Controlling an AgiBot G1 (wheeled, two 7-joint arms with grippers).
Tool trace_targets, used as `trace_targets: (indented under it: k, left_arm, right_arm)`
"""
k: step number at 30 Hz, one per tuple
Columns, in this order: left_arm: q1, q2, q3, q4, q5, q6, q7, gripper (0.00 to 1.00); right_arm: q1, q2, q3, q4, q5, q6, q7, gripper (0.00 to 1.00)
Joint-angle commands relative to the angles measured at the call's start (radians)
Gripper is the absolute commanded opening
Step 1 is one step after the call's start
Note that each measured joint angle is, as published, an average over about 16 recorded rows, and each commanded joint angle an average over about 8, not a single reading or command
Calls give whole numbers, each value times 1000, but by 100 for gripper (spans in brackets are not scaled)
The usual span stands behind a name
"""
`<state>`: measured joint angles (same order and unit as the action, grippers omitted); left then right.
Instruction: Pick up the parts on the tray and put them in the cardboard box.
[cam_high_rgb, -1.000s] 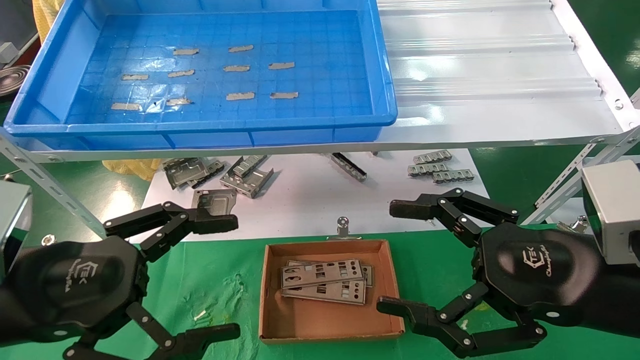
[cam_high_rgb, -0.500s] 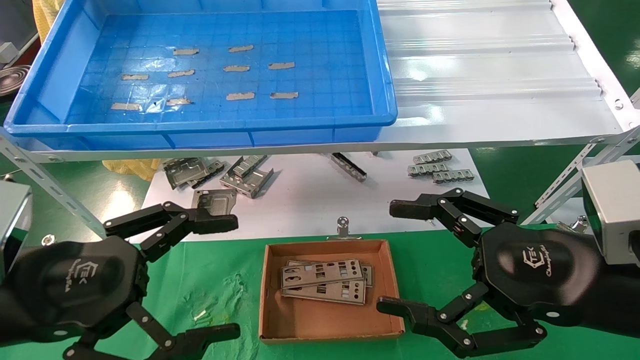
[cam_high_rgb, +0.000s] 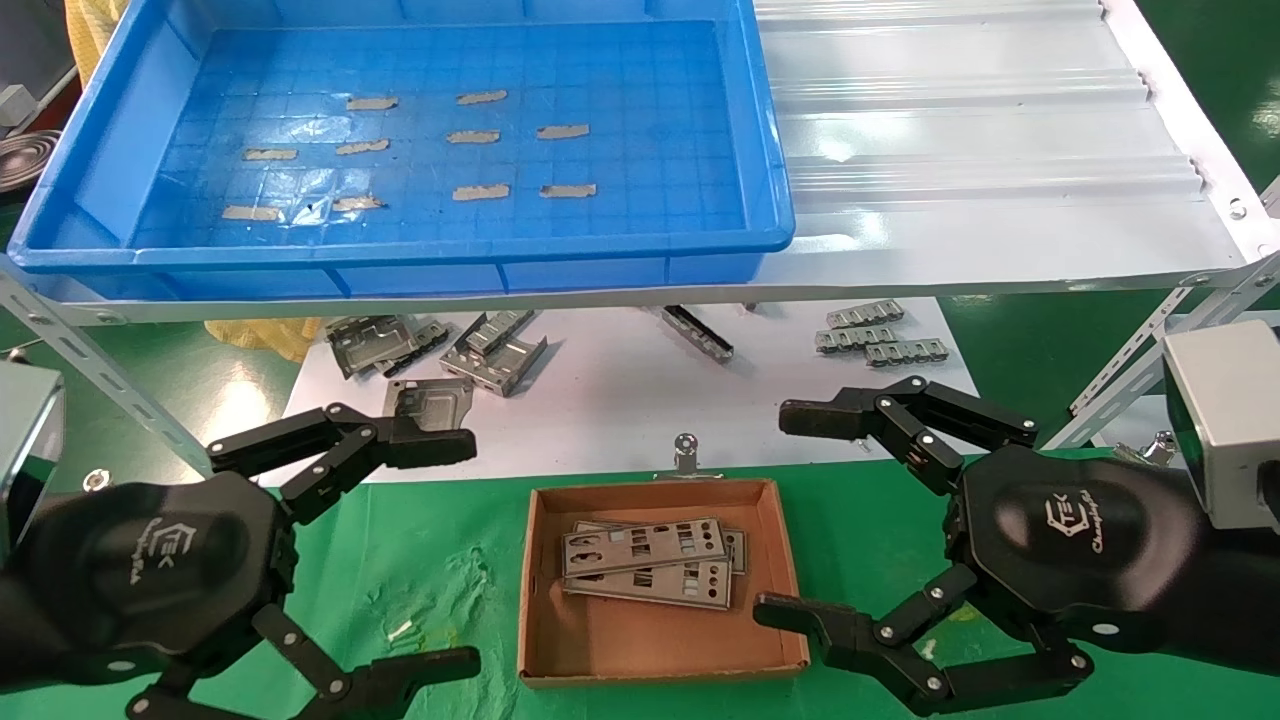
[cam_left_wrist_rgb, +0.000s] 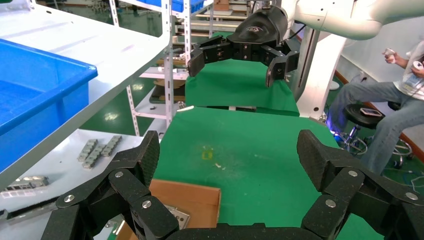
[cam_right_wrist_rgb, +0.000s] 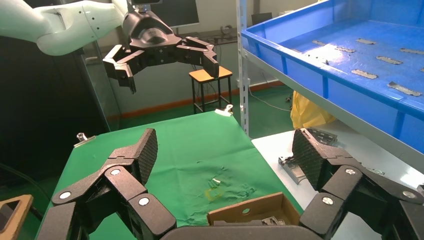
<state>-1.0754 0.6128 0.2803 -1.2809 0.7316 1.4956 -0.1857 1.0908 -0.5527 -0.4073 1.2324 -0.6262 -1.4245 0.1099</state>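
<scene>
The blue tray (cam_high_rgb: 770, 150) stands on the upper shelf and holds only grey tape strips (cam_high_rgb: 480, 191); no parts lie in it. Several flat silver-grey parts (cam_high_rgb: 645, 562) are stacked in the brown cardboard box (cam_high_rgb: 545, 630) on the green cloth between my grippers. My left gripper (cam_high_rgb: 440, 550) is open and empty, left of the box. My right gripper (cam_high_rgb: 790, 515) is open and empty, right of the box. The box corner shows in the left wrist view (cam_left_wrist_rgb: 200, 197) and in the right wrist view (cam_right_wrist_rgb: 250, 212).
Bent grey metal brackets (cam_high_rgb: 495, 350) and small grey pieces (cam_high_rgb: 880, 340) lie on the white sheet (cam_high_rgb: 620, 400) beyond the box. The white corrugated sheet (cam_high_rgb: 980, 150) runs right of the tray. Shelf struts (cam_high_rgb: 90, 370) slant at both sides.
</scene>
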Motion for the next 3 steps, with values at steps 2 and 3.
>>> trace_targets:
  k: [2, 3]
  left_arm:
    - [0, 0, 0, 0, 0, 0, 0, 100]
    - [0, 0, 0, 0, 0, 0, 0, 100]
  right_arm:
    - [0, 0, 0, 0, 0, 0, 0, 100]
    - [0, 0, 0, 0, 0, 0, 0, 100]
